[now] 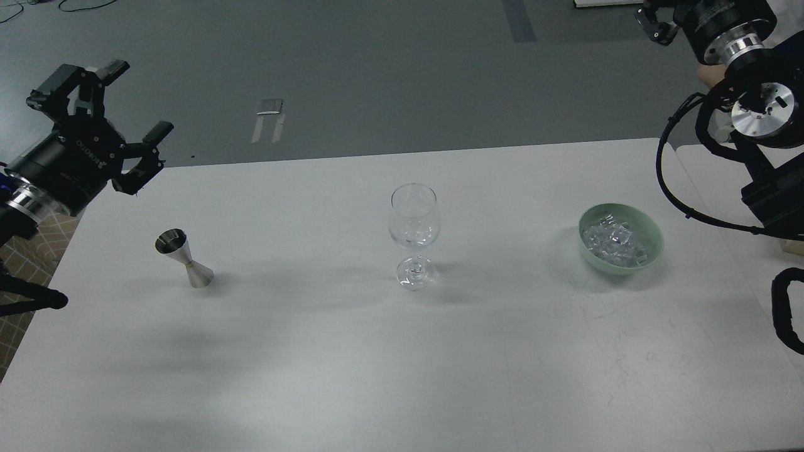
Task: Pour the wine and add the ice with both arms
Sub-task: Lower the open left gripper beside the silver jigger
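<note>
A clear, empty stemmed wine glass [412, 233] stands upright at the middle of the white table [352, 364]. A heap of small clear ice cubes [613, 243] lies in a pale green bowl [653, 246] to its right. A steel jigger [184, 258] stands to its left. My left gripper [143, 95] is open and empty, held above the table's far left corner, up and left of the jigger. My right arm [754, 113] rises at the far right, above and behind the bowl. Its gripper [653, 25] is cut off by the top edge.
Grey floor lies beyond the table's far edge. A second white surface [710, 182] adjoins the table at the right, under my right arm. Black cable loops [782, 307] hang at the right edge.
</note>
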`<action>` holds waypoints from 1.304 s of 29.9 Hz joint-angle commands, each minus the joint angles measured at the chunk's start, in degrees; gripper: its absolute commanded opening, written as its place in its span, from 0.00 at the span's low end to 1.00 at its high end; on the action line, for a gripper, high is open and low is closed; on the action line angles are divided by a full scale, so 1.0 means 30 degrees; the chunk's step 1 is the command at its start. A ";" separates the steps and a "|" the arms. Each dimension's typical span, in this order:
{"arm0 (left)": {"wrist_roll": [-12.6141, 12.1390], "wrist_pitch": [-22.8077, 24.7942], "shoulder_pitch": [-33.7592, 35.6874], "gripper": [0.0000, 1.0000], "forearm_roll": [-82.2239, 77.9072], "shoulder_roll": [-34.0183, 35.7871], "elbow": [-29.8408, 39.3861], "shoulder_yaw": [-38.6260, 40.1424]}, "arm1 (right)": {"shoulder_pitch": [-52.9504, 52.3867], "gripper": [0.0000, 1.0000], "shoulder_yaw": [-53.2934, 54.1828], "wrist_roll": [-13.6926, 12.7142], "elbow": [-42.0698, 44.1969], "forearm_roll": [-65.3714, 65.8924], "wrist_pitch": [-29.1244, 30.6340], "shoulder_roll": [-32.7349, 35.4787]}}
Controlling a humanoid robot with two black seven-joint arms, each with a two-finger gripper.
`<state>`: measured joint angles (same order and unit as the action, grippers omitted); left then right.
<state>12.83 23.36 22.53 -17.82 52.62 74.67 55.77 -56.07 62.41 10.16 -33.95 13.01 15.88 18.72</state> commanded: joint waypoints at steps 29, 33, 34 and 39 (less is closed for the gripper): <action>0.3194 -0.1721 -0.4111 0.88 -1.3736 0.4871 0.6485 0.0279 | 0.0262 1.00 -0.0032 -0.0019 0.0038 0.0030 0.0037 0.0998; 0.3194 -0.1751 -0.4579 0.88 -1.5851 0.4929 0.6923 0.0220 | 0.0408 1.00 -0.0032 -0.0019 0.0038 0.0030 0.0096 0.1027; 0.3194 -0.1780 -0.4958 0.88 -1.6581 0.4929 0.7099 0.0249 | 0.0466 1.00 -0.0032 -0.0019 0.0067 0.0030 0.0067 0.1056; 0.3077 -0.2072 -0.6276 0.88 -2.0851 0.4900 0.7159 0.0132 | 0.0526 1.00 -0.0032 -0.0019 0.0097 0.0030 0.0067 0.1086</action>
<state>22.36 17.61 6.07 -72.16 67.41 96.05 56.35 -54.56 62.31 10.11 -33.76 13.10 16.09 21.92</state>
